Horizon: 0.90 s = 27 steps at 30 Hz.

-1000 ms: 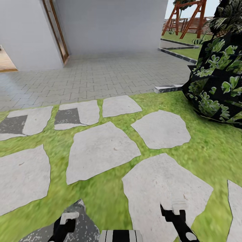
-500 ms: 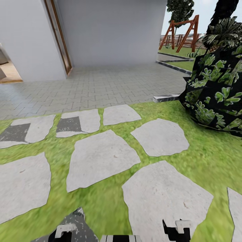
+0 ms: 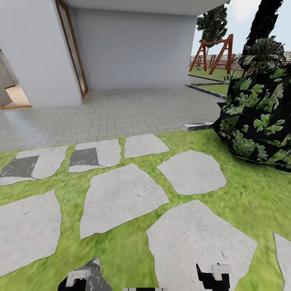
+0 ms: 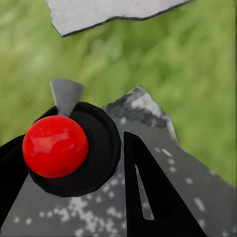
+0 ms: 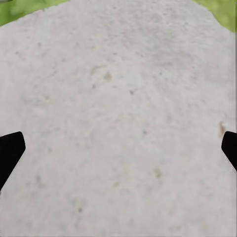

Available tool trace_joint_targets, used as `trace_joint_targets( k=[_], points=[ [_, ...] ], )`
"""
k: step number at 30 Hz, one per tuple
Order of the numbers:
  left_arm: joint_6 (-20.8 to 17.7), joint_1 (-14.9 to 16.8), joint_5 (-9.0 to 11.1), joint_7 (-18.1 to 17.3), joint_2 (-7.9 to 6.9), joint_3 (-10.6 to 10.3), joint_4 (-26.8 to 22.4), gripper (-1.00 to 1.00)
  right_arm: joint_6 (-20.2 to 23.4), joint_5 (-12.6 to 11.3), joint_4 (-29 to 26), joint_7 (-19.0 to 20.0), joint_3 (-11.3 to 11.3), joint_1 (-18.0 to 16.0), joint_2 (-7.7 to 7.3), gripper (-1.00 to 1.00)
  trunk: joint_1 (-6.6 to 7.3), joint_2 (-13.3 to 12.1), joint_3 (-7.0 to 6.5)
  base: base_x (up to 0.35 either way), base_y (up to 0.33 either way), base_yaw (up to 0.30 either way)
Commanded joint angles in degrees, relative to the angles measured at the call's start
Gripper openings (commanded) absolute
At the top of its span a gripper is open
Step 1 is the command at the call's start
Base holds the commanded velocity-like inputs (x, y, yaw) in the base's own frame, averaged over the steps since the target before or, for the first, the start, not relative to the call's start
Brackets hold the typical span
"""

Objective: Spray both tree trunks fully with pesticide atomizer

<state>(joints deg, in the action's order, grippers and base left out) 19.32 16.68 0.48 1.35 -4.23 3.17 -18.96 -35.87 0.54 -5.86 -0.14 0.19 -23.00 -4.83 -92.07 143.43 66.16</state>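
Note:
My left gripper [image 4: 74,148] is shut on the pesticide atomizer [image 4: 94,148], a black round head with a red knob and a grey nozzle. A speckled grey stepping stone pokes up at the head view's lower edge beside the left gripper [image 3: 79,279]. The right gripper [image 3: 213,273] hangs open over a pale stepping stone [image 5: 118,98], with nothing between its fingers [image 5: 10,148]. Grass lawn [image 3: 250,202] lies all around. Trees are in view at the upper right.
Flat stepping stones [image 3: 121,198] cross the lawn ahead. A grey paved patio [image 3: 121,109] and the white house wall [image 3: 133,44] with a wood-framed door [image 3: 74,52] stand beyond. A broad-leaved dark bush [image 3: 258,117] blocks the right. A wooden swing frame [image 3: 214,52] stands far back.
The head camera has tilted up: the ground slides down the picture, more wall and sky show, and both grippers sit lower at the edge. The atomizer stays held.

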Motion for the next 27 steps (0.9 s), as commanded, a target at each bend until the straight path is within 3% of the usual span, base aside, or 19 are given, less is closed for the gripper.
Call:
trace_joint_targets(
  k=[1,15,27],
  points=[
    [0.19,0.02,0.05,0.06,0.01,0.07,0.05,-1.0,-0.17,0.06,0.05,-0.02,0.03,-0.03,-0.01,1.0,0.04,0.0,-0.19,0.0,0.0,0.0],
    [0.19,0.02,-0.03,0.04,0.1,0.0,0.06,-1.0,-0.17,0.15,0.22,0.01,0.07,-0.03,0.05,1.0,0.4,-0.19,-3.85,0.0,0.0,0.0],
    [0.19,0.02,-0.04,0.05,0.17,-0.08,0.06,-1.0,-0.09,0.16,0.23,0.05,0.07,-0.03,0.07,1.0,3.03,-5.0,-6.57,0.0,0.0,0.0]
  ],
)
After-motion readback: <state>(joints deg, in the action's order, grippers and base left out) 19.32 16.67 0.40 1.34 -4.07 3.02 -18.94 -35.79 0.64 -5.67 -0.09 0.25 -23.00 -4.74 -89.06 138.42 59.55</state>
